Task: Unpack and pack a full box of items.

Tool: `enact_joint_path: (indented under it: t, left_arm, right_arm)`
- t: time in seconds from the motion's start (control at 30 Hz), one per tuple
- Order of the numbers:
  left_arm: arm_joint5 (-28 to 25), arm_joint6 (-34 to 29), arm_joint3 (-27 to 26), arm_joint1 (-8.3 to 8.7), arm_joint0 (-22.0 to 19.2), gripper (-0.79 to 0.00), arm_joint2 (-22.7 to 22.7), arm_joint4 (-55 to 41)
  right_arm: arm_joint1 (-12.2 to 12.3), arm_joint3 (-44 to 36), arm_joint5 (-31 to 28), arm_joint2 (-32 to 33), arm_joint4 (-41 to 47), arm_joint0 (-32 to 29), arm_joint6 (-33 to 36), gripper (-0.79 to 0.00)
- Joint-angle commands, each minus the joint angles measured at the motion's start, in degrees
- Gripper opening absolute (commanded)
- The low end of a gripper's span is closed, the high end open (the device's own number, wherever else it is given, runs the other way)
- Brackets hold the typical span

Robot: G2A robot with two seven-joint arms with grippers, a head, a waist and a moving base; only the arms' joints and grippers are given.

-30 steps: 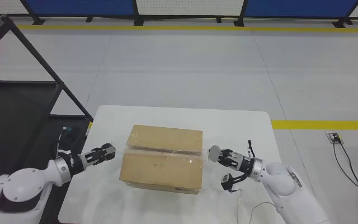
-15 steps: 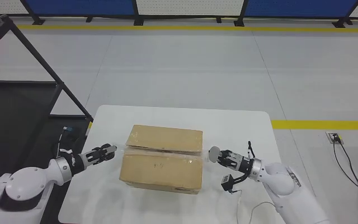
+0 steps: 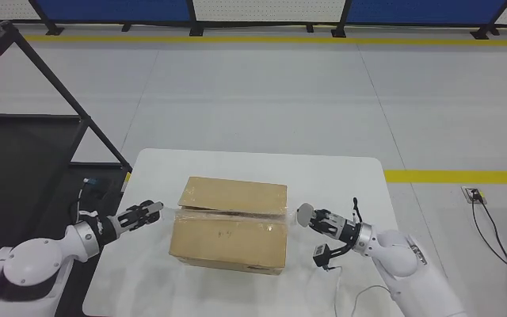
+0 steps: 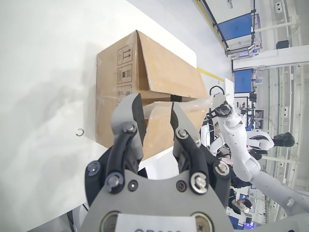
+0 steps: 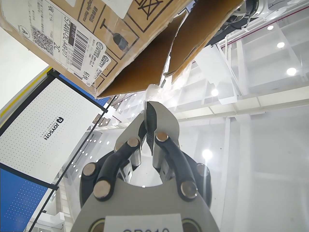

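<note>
The right pincer (image 5: 149, 106) is pinching shut on the end of a clear tape (image 5: 154, 90). Its fingers are pressing together, and a crumpled bit of film is sticking out just past the tips. This pincer is hovering just off the right end of the box (image 5: 79, 13), level with the top seam, where the two flaps (image 5: 193, 32) are gaping slightly apart. From here the tape is stretching along the seam, over the top of the box, toward the other arm.

The left pincer (image 4: 154, 113) is hanging open off the left end of the box, its fingers (image 4: 134, 112) well parted. The far end of the tape is passing through the gap between them, but whether it is touching either finger cannot be told. Both pincers are pointing inward at the box from opposite ends, each one near it but not touching the cardboard.

The box is sitting on its base in the middle of the white counter (image 3: 333, 178), with its long sides running across in front of the robot. In the left wrist view, one top flap is tilting up from the seam while the other is lying lower. Printed labels and handling marks are showing on the end walls. A small open ring (image 4: 79, 132) is lying on the counter just beside the left end of the box.
</note>
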Motion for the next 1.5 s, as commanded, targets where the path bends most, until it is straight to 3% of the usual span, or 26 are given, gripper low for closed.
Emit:
enact_joint_path:
  t: [0.0,0.33,0.47,0.53,0.7,1.07,1.47]
  left_arm:
    - [-0.76,0.35,-0.89,0.03,0.89,-0.52,-0.54,-0.49]
    - [-1.9,2.22,-4.84,0.05,4.22,-0.588,-1.26,-1.53]
    - [-1.26,3.28,-3.91,-0.17,2.85,-0.662,1.39,-0.97]
    - [-0.92,4.28,-3.64,-0.24,1.81,-0.745,3.0,1.23]
    - [-0.15,5.07,-1.55,-0.63,-1.21,-0.785,6.75,2.05]
    - [0.46,6.1,2.95,-1.28,-6.58,-0.785,11.11,2.03]
    - [0.49,6.21,5.58,-1.63,-9.14,-0.785,13.39,3.04]
  right_arm:
    - [-0.07,-0.05,-0.05,-0.08,-0.23,-0.03,0.38,-0.785]
    - [-0.46,0.98,0.02,-0.45,-0.48,0.49,1.24,-0.785]
    - [-0.5,1.14,0.09,-0.24,-0.6,0.33,1.53,-0.785]
    - [-0.55,1.29,0.09,-0.22,-0.46,0.3,1.64,-0.785]
    - [-0.7,1.65,0.05,-0.18,-0.45,0.38,2.06,-0.785]
    - [-0.83,2.11,0.31,-0.03,-0.47,0.12,1.28,-0.785]
    - [-0.51,0.69,-1.72,1.08,-0.7,-1.12,-1.34,-0.785]
